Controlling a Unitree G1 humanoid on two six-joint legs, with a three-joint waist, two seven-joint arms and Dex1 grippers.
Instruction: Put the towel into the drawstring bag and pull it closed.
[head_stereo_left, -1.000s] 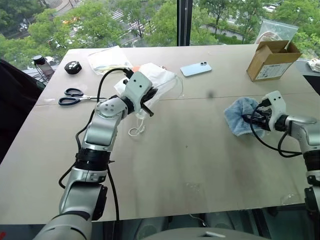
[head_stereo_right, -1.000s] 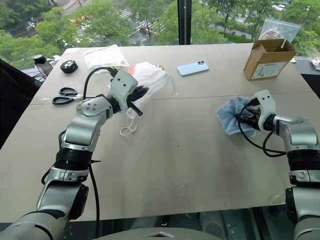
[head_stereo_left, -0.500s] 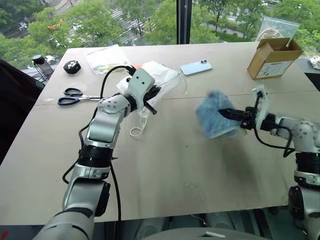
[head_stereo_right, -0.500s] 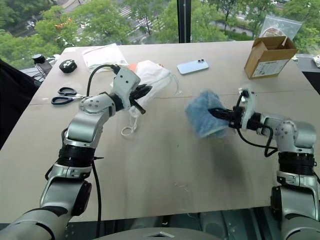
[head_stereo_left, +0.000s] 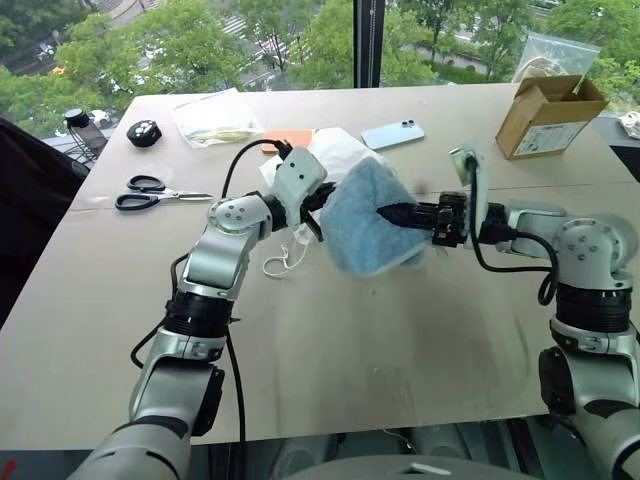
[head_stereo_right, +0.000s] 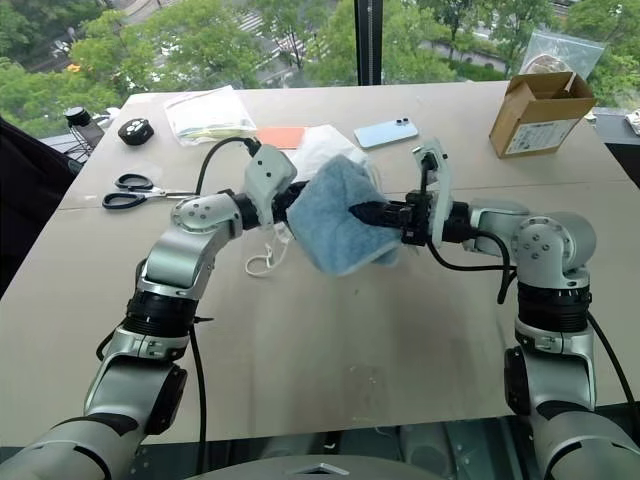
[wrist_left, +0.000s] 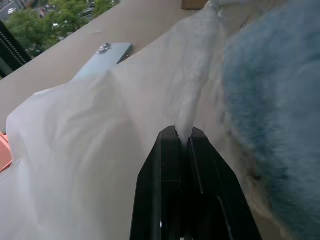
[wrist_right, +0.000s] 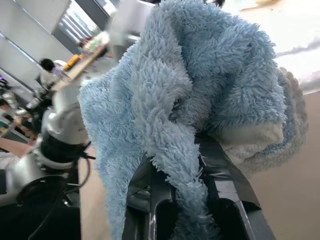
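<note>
Head views: right gripper (head_stereo_left: 385, 212) clenched on towel (head_stereo_left: 365, 228), held above table (head_stereo_left: 400, 330), against bag (head_stereo_right: 322, 143). Left gripper (head_stereo_right: 292, 200) pinches bag edge. Scissors (head_stereo_left: 150, 193), phone (head_stereo_left: 391, 136), cardboard box (head_stereo_left: 547, 117) around.

Left wrist view: fingers (wrist_left: 172, 165) tight together on thin white fabric; towel just beside.

Right wrist view: fluffy towel bunched between fingers (wrist_right: 227, 175), covering tips.

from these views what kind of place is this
Probably an upper-floor office or lab workspace: a big tan table stands against floor-to-ceiling windows looking down on treetops. Desk items lie on it: scissors, a phone and a cardboard box.
</note>
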